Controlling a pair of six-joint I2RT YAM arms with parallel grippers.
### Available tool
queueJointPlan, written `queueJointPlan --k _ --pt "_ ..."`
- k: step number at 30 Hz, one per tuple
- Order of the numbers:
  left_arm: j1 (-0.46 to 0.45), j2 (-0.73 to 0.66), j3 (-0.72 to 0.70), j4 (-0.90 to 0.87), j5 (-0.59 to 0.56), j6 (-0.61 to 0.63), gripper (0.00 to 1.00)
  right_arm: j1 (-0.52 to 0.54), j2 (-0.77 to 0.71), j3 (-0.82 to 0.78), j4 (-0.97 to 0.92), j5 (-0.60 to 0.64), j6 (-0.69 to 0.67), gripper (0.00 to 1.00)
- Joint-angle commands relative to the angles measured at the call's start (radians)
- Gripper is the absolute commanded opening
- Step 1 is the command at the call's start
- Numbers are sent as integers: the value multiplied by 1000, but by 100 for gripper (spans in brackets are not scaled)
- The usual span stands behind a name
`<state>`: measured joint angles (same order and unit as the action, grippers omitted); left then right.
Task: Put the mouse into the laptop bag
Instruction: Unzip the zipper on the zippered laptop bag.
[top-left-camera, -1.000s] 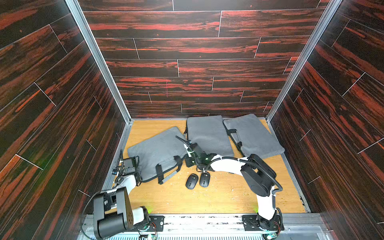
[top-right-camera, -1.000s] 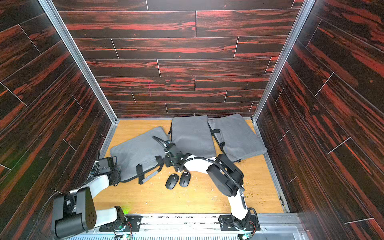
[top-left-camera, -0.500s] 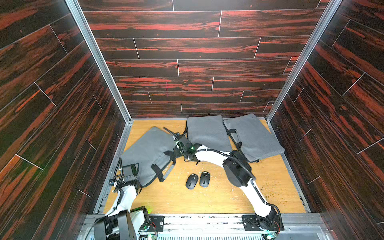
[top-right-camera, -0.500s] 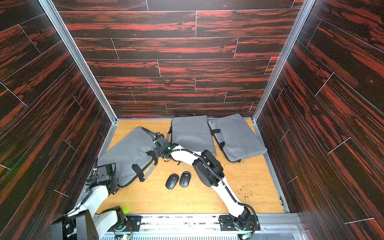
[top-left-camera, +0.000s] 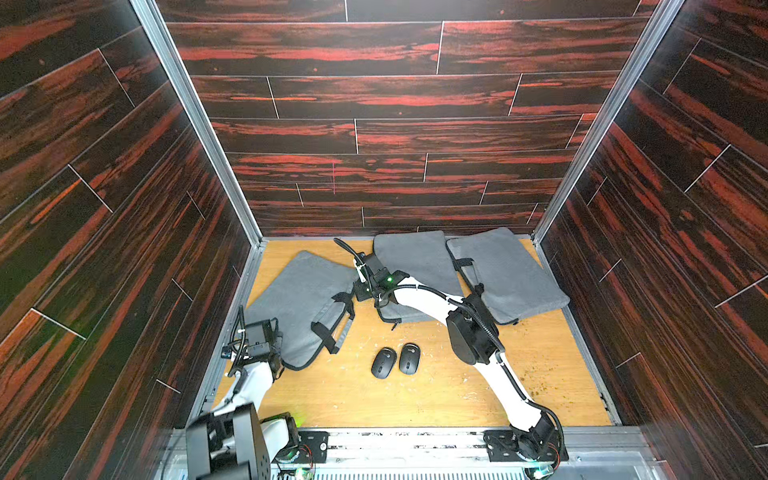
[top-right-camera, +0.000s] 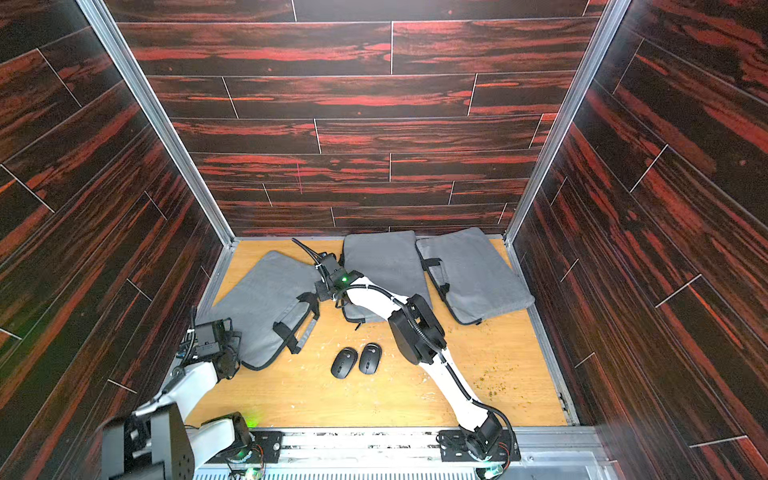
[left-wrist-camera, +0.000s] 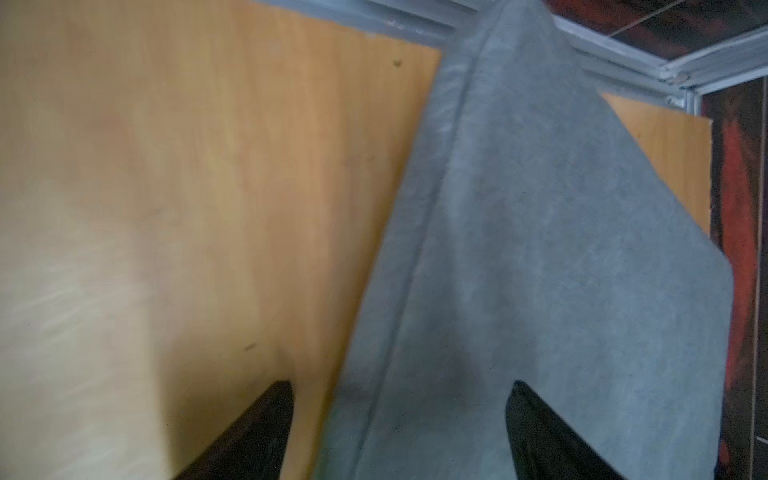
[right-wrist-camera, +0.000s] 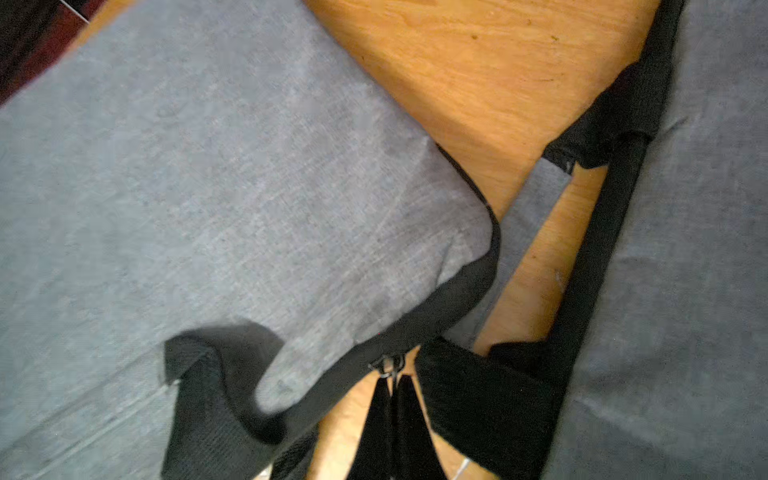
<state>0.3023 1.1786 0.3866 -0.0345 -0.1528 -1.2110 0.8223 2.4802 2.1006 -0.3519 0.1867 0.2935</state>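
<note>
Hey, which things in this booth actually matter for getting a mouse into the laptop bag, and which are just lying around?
Job: laptop bag by the left arm; its zipper pull, pinched in the right claw; left claw, open over that bag's edge; black mouse or second black mouse, whichever is picked.
Lying about: middle bag; far-right bag; crumbs.

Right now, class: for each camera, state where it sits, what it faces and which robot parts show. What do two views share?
Top views: high above the robot's base, looking down over the table; both arms, left gripper, right gripper show.
Left wrist: on the left arm, facing the left laptop bag and table; its jaws stand open.
Right wrist: on the right arm, facing that bag's corner; its shut jaws pinch the zipper pull.
Shared: both wrist views show that bag.
</note>
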Motion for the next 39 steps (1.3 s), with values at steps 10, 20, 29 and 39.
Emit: queueJointPlan --k 10,20,29,39 --pt "-37 191 20 56 62 -13 13 7 -2 -118 68 -19 -50 0" --pt "-48 161 12 17 -3 -63 0 57 -165 -439 256 -52 -49 0" --pt "-80 95 -9 -18 -56 -107 0 194 -178 -438 264 -89 -64 0" --pt "-95 -36 -45 -97 -101 -132 0 238 -180 -441 268 -124 -23 0"
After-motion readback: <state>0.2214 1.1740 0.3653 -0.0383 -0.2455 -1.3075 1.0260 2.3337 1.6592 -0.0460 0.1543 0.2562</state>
